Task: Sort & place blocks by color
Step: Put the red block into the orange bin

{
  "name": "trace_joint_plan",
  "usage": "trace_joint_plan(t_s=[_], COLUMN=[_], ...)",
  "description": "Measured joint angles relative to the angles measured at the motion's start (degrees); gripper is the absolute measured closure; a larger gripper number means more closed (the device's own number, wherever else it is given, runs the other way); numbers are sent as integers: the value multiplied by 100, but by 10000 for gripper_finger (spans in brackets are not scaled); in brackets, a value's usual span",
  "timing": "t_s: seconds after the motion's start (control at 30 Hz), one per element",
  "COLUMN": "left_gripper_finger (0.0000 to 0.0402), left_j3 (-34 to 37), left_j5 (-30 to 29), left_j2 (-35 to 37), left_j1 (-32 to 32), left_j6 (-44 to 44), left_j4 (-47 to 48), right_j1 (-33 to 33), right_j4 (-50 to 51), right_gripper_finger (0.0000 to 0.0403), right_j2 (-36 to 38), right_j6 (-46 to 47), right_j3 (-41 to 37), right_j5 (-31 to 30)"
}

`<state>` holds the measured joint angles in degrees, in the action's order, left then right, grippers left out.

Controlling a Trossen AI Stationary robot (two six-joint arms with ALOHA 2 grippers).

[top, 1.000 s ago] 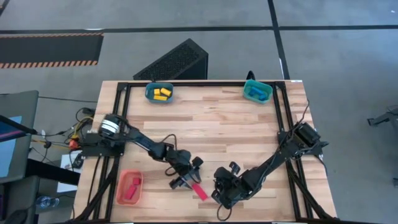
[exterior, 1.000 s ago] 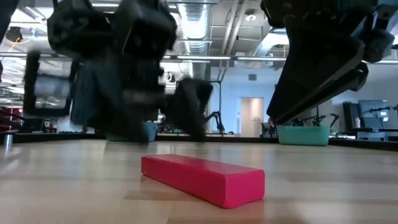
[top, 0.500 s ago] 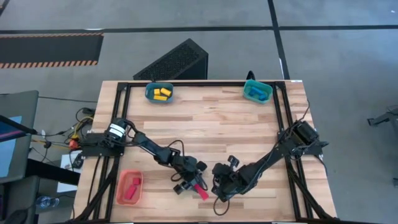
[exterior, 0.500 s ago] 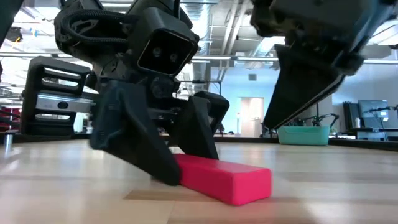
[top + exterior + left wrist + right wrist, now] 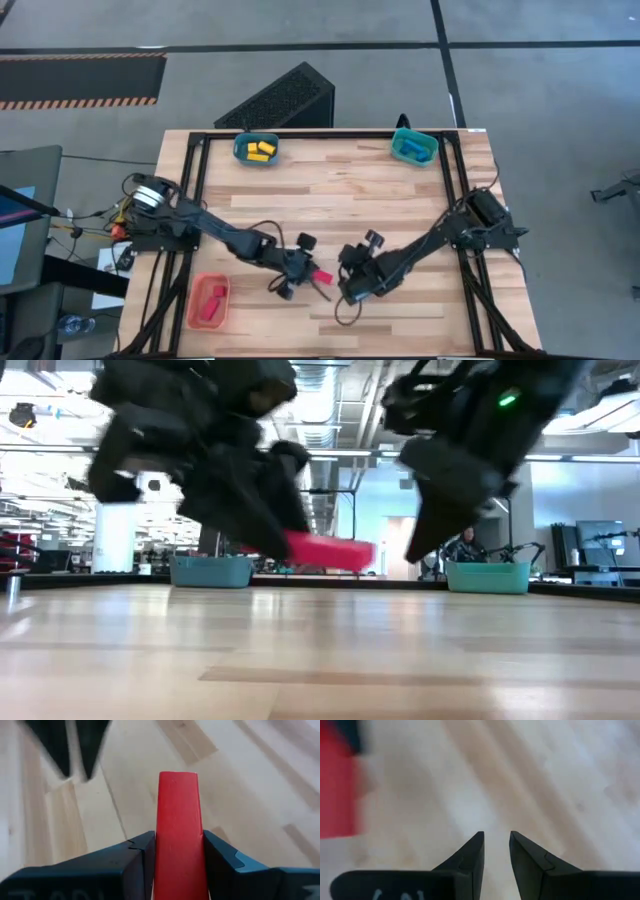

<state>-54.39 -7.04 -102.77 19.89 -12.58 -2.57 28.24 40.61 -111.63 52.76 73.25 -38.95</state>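
Now left gripper [image 5: 312, 274] clamped on red bar block [image 5: 178, 830], lifted clear of wooden table [image 5: 350, 190], near front edge; right gripper [image 5: 345, 290] just beside, fingers [image 5: 471, 855] slightly apart, empty.

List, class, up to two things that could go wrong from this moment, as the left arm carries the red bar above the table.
1. The left pincer grips the red bar at one end, so most of it sticks out past the fingers; it might pivot or slip on the way to the orange tray.
2. The right pincer hangs close beside the bar, empty, so a swing could knock the bar against it.
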Motion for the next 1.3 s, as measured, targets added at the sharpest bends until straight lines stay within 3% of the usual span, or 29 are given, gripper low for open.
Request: trace_joint_plan(t_s=[0.17,0.27,0.37,0.5,0.63,0.83,1.1,1.3], left_gripper_finger=[301,300,301,298,295,294,299,299], left_j3=[561,935,1016,999,994,996,987,712], left_j5=[-555,-1174,-1993,-2272,-2137,-1054,-525,-544], left_j2=[833,1390,1836,2223,2436,2742,2905,2894], left_j1=[365,654,1053,1678,2275,3216,4188,4827], left_j6=[787,1555,2763,3714,4545,6170,7540,8736], left_j4=[567,1096,2018,2747,3265,4075,4156,5096], right_j1=[-557,-882,-1198,-1629,-1991,-2237,-2239,-2239], right_j4=[56,94,62,-15,-462,-1490,-2511,-2846], right_gripper_finger=[290,290,290,290,290,290,290,290], right_j2=[0,0,-2,-2,-2,-2,-2,-2], right_j6=[-504,-782,-970,-1040,-1391,-1967,-2706,-2776], right_j3=[0,0,0,0,-2,-2,-2,-2], right_j5=[-169,-179,-232,-392,-317,150,458,460])
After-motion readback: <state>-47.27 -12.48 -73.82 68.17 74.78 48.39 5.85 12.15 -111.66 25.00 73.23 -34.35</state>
